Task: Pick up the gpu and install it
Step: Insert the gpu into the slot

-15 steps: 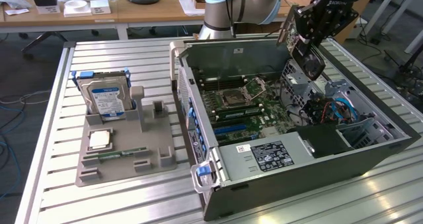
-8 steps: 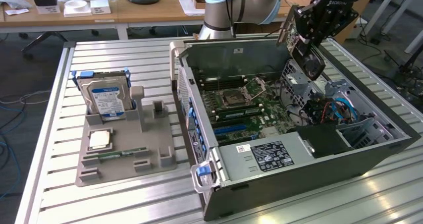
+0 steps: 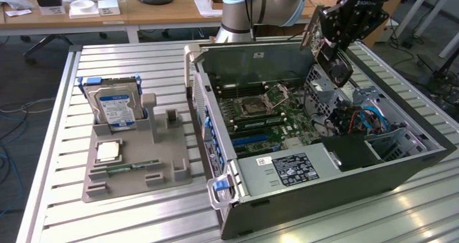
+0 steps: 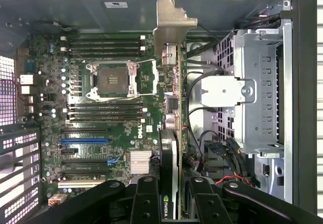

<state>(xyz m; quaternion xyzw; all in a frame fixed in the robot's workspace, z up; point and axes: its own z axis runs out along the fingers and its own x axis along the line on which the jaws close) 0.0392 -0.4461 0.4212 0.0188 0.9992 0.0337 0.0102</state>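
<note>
The gpu (image 3: 336,64) hangs on edge over the open computer case (image 3: 323,200), above the side toward the exterior view's right, with its black cooler facing the camera. My gripper (image 3: 343,36) is shut on its upper part. In the wrist view the gpu (image 4: 172,98) appears edge-on, its silver end bracket (image 4: 171,22) pointing toward the case's rear wall. The black fingers (image 4: 146,199) clamp it from both sides. It floats above the motherboard (image 4: 101,113), beside the drive cage, and touches no slot. The blue slot (image 4: 83,141) lies bare.
A grey holder (image 3: 136,173) on the slatted table, at the exterior view's left, carries a silver hard drive (image 3: 115,106), a RAM stick (image 3: 133,166) and a CPU chip (image 3: 107,150). Inside the case sit a metal drive cage (image 4: 252,82), loose cables (image 4: 217,148) and the power supply (image 3: 294,170).
</note>
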